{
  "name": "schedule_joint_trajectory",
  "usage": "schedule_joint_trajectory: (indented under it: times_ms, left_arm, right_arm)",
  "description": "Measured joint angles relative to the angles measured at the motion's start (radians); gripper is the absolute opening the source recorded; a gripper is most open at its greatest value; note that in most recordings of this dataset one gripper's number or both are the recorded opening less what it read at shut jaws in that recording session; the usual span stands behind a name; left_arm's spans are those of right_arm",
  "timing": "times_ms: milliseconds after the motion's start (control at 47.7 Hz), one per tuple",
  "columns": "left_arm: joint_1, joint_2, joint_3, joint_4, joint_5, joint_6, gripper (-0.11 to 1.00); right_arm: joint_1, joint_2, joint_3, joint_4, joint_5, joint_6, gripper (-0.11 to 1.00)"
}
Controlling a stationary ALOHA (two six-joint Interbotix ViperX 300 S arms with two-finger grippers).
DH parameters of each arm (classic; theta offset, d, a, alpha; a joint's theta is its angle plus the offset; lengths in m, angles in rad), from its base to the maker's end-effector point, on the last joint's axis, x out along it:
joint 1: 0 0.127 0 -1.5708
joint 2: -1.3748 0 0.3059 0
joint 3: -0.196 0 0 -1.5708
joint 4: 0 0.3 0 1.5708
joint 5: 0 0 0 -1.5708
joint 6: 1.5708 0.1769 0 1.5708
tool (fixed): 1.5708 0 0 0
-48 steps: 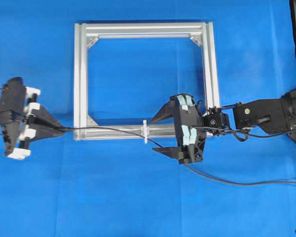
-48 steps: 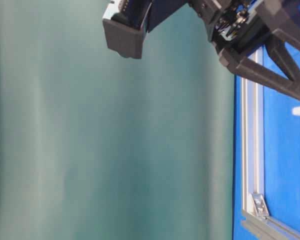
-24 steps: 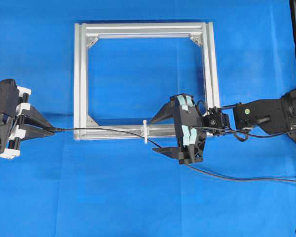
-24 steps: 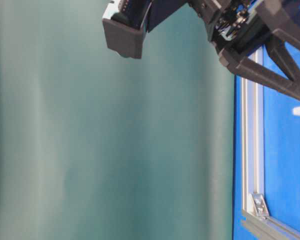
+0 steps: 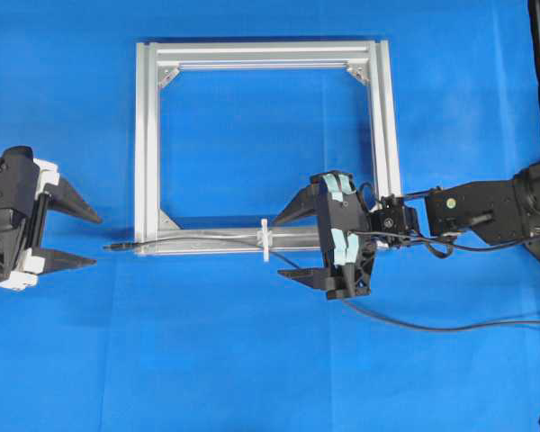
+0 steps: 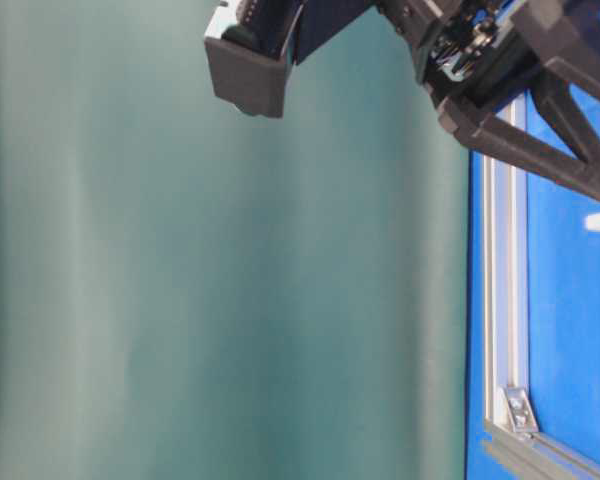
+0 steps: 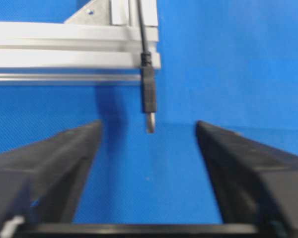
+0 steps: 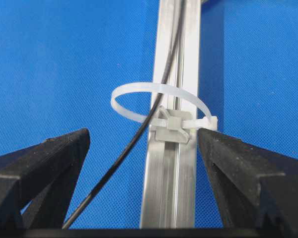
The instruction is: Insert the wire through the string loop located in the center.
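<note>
Centrally, thin black wire [image 8: 120, 153] passes through white string loop [image 8: 159, 106] on square silver aluminium frame [image 5: 147, 144]; both hands [image 5: 67, 236] [image 5: 292, 245] gape empty beside it; table-level view mostly curtain.

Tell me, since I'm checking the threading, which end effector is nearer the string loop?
Right. The right end effector sits just beside the string loop; the left end effector waits beyond the frame's corner.

Light falls even and bright from above; the blue worktop [image 5: 252, 360] shows only faint shadows under the frame [image 5: 147, 144]. The overhead view is sharp, mildly grainy. The table-level view is soft, mostly a blurred teal backdrop [image 6: 180, 300]. In both wrist views the near fingers [image 7: 44, 168] blur, while the plug [image 7: 148, 101] and loop [image 8: 159, 101] stay fairly crisp.
</note>
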Motion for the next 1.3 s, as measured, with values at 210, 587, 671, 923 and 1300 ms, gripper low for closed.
schedule_joint_trajectory:
  times_ms: [210, 587, 671, 923, 1300]
  left_arm:
    - [0.0, -0.002, 0.0, 0.0, 0.0, 0.0, 0.81]
    - [0.008, -0.075, -0.031, 0.0, 0.043, 0.003, 0.81]
    - [0.014, -0.101, -0.049, 0.0, 0.081, 0.005, 0.81]
    - [0.023, -0.19, -0.103, 0.0, 0.19, 0.005, 0.81]
    - [0.034, -0.23, -0.127, 0.002, 0.221, 0.005, 0.81]
  right_arm:
    - [0.002, -0.005, 0.0, 0.0, 0.009, 0.0, 0.88]
    - [0.003, -0.126, 0.0, 0.0, 0.117, 0.0, 0.88]
    - [0.003, -0.161, -0.002, 0.0, 0.144, 0.0, 0.88]
    - [0.002, -0.241, -0.014, 0.002, 0.206, 0.002, 0.88]
    - [0.002, -0.296, -0.017, 0.0, 0.25, 0.0, 0.88]
